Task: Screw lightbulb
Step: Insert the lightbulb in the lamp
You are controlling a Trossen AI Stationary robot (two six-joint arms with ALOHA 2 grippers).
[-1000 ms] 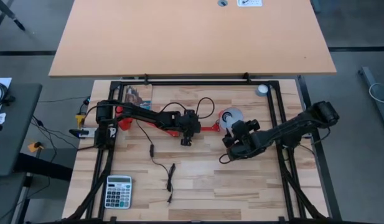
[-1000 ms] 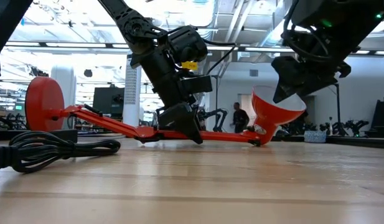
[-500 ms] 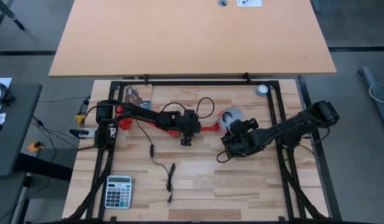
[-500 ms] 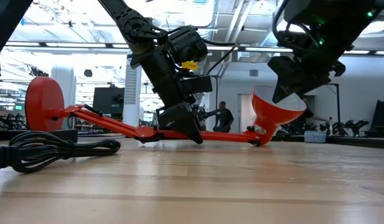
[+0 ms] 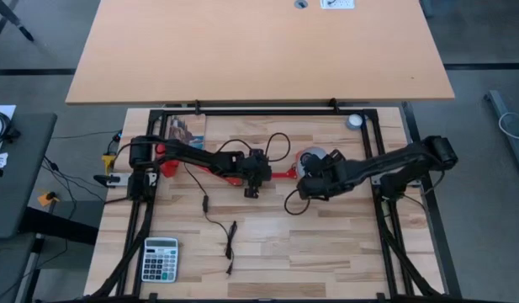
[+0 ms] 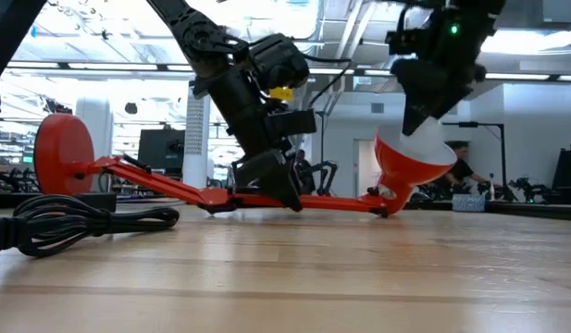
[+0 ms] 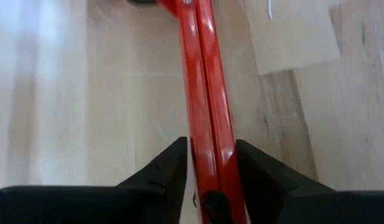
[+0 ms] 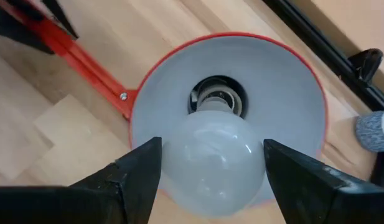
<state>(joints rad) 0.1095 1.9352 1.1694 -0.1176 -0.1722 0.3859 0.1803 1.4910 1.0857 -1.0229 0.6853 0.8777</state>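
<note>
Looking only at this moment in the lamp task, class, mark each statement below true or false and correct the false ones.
1. The right gripper holds the lightbulb at the mouth of the red lamp shade. True.
2. The left gripper hangs free above the table. False: its fingers straddle the lamp's red arm.
3. The lamp stands upright. False: it lies on the table, its round base on edge.
4. A calculator sits at the table's near left corner. True.
5. The bulb lies on the table. False: it is held.
</note>
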